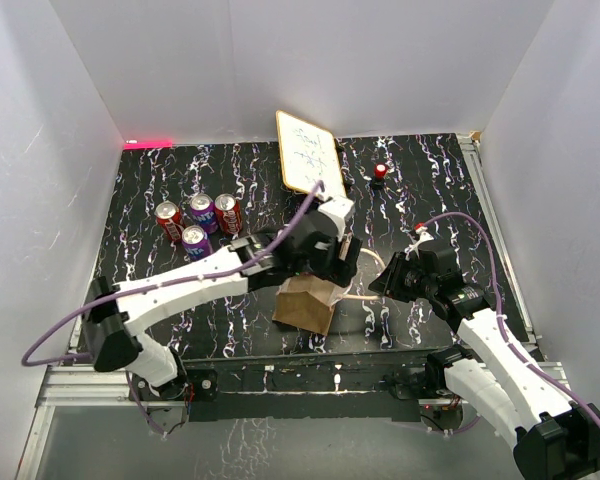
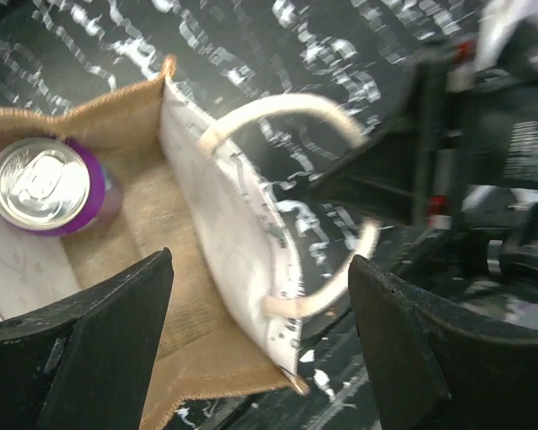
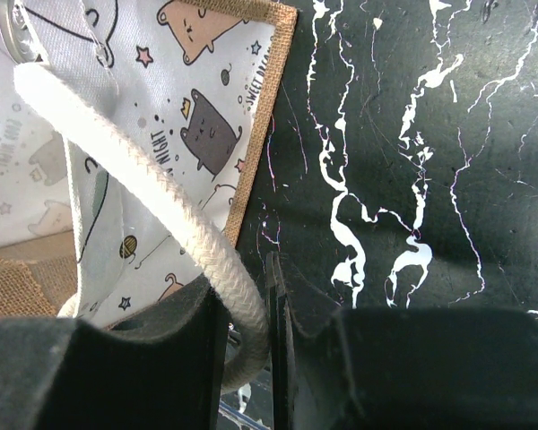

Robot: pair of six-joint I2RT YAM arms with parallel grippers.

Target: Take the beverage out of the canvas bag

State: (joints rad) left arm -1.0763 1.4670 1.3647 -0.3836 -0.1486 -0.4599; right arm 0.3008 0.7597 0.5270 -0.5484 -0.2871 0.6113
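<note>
On the tabletop (image 1: 440, 190), near the front edge, the canvas bag (image 1: 305, 305) stands with its mouth up, both arms at it. Right end effector (image 3: 244, 313) is clamped on a cream rope handle (image 3: 152, 193), apparently pulling that side outward so the mouth gapes. Left end effector (image 2: 260, 354) hangs over the opening with jaws spread wide and nothing between them; one finger sits above the bag's interior, the other outside its printed wall. The beverage can (image 2: 43, 184), purple with a silver top, stands upright inside against the far corner, off to one side of the open jaws. Step in hand, as I read it: reach-in, grasp not yet made. The next move calls for shifting the left end effector sideways until both fingers are inside the mouth and straddling the can, then descending and closing, while the right holds the handle taut. Count: one bag; one handle loop plainly seen, a second not made out; one can inside. Well apart at the back left stand four more: two red cans (image 1: 168, 220) and two purple cans (image 1: 203, 210). One whiteboard (image 1: 307, 152) leans at the back.
</note>
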